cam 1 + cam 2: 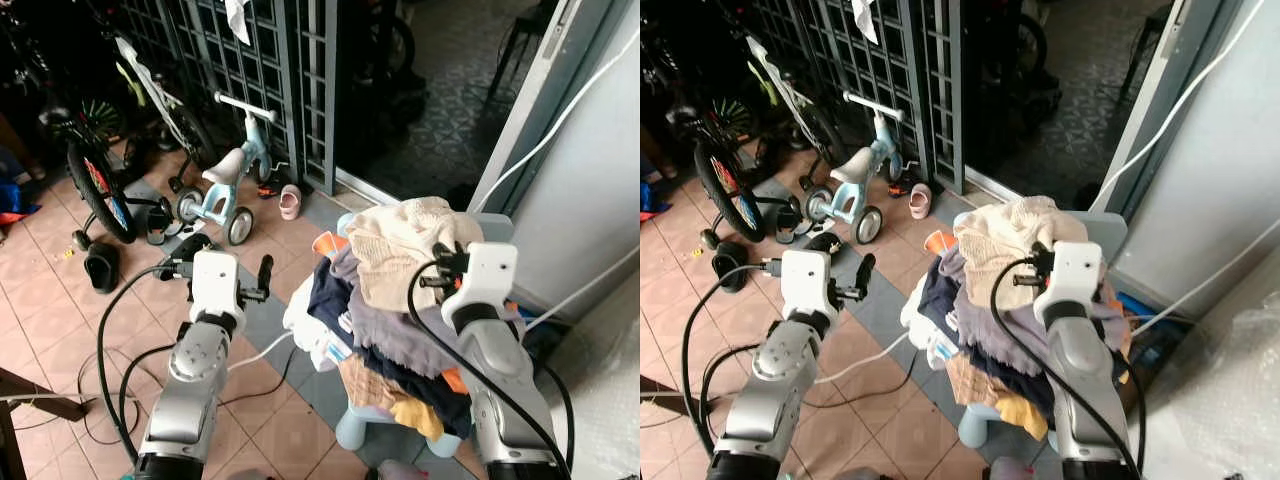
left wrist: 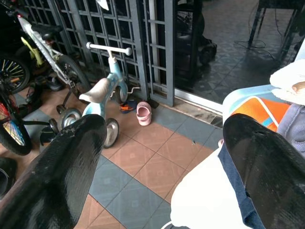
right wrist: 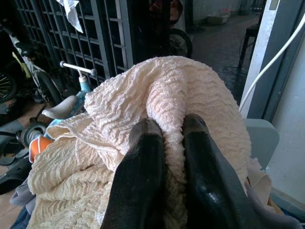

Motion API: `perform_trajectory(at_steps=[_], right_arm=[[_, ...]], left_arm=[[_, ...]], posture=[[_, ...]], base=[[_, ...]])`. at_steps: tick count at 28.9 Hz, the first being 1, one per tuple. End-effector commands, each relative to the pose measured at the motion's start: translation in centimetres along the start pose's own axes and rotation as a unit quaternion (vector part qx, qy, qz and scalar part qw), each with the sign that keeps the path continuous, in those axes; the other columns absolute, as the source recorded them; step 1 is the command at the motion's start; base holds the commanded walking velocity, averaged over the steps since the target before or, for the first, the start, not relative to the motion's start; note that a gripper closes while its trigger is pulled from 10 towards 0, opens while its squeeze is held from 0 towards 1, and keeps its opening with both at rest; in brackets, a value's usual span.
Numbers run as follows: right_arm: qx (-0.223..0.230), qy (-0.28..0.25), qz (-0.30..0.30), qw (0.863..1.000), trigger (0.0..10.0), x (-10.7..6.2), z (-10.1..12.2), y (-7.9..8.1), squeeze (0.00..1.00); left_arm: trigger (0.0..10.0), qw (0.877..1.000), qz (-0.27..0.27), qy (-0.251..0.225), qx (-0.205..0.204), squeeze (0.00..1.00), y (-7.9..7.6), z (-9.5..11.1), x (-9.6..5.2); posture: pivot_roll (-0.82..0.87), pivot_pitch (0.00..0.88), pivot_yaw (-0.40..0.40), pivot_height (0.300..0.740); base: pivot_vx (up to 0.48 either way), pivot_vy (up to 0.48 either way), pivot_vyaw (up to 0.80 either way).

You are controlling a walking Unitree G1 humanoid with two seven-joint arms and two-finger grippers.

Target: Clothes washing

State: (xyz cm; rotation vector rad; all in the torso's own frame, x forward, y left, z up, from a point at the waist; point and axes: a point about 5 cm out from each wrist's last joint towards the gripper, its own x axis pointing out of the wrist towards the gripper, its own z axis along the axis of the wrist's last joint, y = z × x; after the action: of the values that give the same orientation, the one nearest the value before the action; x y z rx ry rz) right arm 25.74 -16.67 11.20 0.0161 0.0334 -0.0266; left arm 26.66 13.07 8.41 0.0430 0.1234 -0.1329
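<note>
My right end effector [image 3: 164, 131] pinched on cream crinkle-knit cloth [image 3: 157, 95] — topmost on heaped laundry pile [image 1: 390, 340]; left end effector [image 2: 162, 157] spread wide, empty.

A heap of clothes [image 1: 385, 320] is sitting on a chair [image 1: 365, 425] in front of me, with a crinkled garment [image 1: 400, 245] lying on top. My right gripper [image 3: 167, 138] is pinching a fold of that garment. My left gripper [image 2: 157, 157] is hovering to the left of the heap, fingers spread. A tricycle [image 1: 225, 180] is standing farther left, before a metal gate [image 1: 250, 70].
</note>
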Motion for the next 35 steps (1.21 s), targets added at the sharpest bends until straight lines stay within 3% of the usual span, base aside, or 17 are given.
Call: perform_trajectory(at_steps=[1, 4, 13, 14, 15, 16, 17, 23, 35], right_arm=[[-0.012, -0.027, 0.002, 1.0, 0.0, -0.2, 1.1, 0.1, 0.0], [-0.036, -0.037, 0.008, 0.999, 0.0, -0.6, 1.3, 0.2, 0.0], [-0.036, -0.034, 0.003, 0.999, 0.0, -1.4, 1.2, 0.1, 0.0], [-0.035, -0.033, 0.006, 0.999, 3.4, -1.4, 1.2, 0.2, 0.0], [-0.035, -0.033, 0.006, 0.999, 3.4, -1.4, 1.2, 0.2, 0.0], [-0.039, -0.035, 0.01, 0.999, 9.0, -1.5, 1.3, 0.3, 0.0], [-0.041, -0.036, 0.012, 0.998, 10.0, -1.5, 1.3, 0.3, 0.0], [-0.043, -0.038, 0.016, 0.998, 10.0, -1.8, 1.4, 0.4, 0.0], [-0.046, -0.031, 0.022, 0.998, 10.0, -2.3, 1.4, 0.6, 0.0]], left_arm=[[10.0, 1.0, -0.003, -0.001, 0.006, 0.0, 0.0, 0.0, 0.1], [10.0, 1.0, -0.003, 0.0, 0.008, 0.0, 0.1, 0.0, 0.2], [10.0, 1.0, -0.001, -0.006, 0.005, 0.0, 0.2, 0.1, 0.4], [10.0, 1.0, 0.002, -0.008, -0.002, 0.0, 0.3, 0.2, 0.3], [10.0, 1.0, 0.002, -0.008, -0.002, 0.0, 0.3, 0.2, 0.3], [10.0, 1.0, 0.003, -0.008, -0.002, 0.0, 0.3, 0.2, 0.3], [10.0, 1.0, 0.005, -0.007, -0.002, 0.0, 0.4, 0.1, 0.3], [10.0, 1.0, 0.015, -0.004, -0.002, 0.0, 0.6, 0.0, 0.3], [10.0, 1.0, 0.014, 0.003, -0.009, 0.0, 0.6, -0.1, 0.3]], posture=[[-0.11, 0.0, 0.064, 0.74], [-0.11, 0.0, 0.065, 0.74], [-0.11, 0.0, 0.063, 0.74], [-0.11, 0.0, 0.064, 0.74], [-0.11, 0.0, 0.064, 0.74], [-0.11, 0.0, 0.063, 0.74], [-0.11, 0.0, 0.063, 0.74], [-0.11, 0.0, 0.063, 0.74], [-0.12, 0.0, 0.063, 0.74]], base=[[0.0, -0.281, 0.0], [0.0, -0.286, 0.0], [0.0, -0.357, 0.0], [0.0, 0.0, 0.0], [0.0, 0.0, 0.0], [0.0, 0.0, 0.0], [0.0, 0.0, 0.0], [0.0, 0.0, 0.0], [-0.022, 0.0, -0.75]])
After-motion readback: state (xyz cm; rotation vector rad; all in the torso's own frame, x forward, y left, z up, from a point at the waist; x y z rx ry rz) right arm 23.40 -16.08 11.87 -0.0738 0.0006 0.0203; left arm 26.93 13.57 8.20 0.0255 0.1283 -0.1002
